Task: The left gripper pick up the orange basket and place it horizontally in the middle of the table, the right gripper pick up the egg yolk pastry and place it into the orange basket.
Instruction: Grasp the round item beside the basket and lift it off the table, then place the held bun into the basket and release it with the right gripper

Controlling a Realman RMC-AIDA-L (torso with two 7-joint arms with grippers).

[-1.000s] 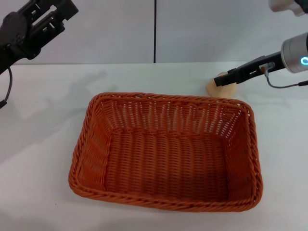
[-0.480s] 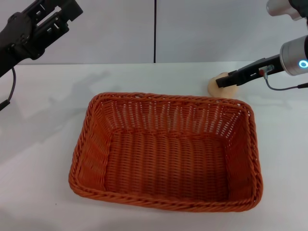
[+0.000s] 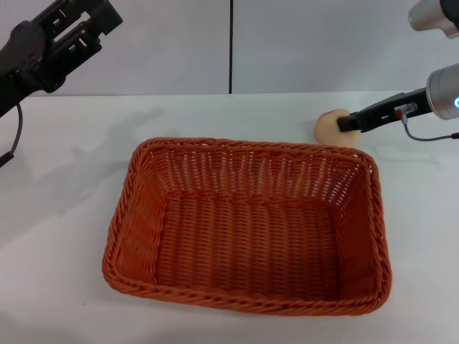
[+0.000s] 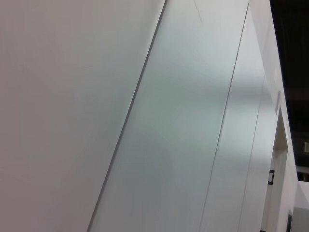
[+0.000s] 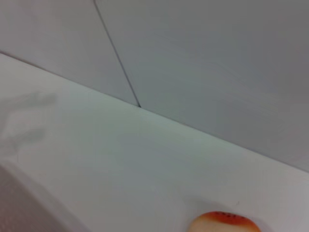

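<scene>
pastry: one egg yolk pastry (image 3: 332, 127), small, round, pale tan; sits on the worktop (image 3: 64, 215) just behind the basket's far right corner.
pastry handling: likely light, soft and crumbly, so squeeze gently; take it across the widest part of the ball, from the sides.
right pincer (image 3: 346, 122): tip at the pastry's right side, touching or nearly so; can't tell whether it's open or clamped.
basket: one orange basket (image 3: 247, 226), mid-worktop, long side across, upright, nothing in it.
basket handling: looks stiff, light wicker; braided rim is the obvious hold; wide mouth makes the drop easy.
left pincer (image 3: 90, 21): raised far left, well clear of the basket, fingers apart, holding nothing.
count: one pastry, one basket, two arms.
</scene>
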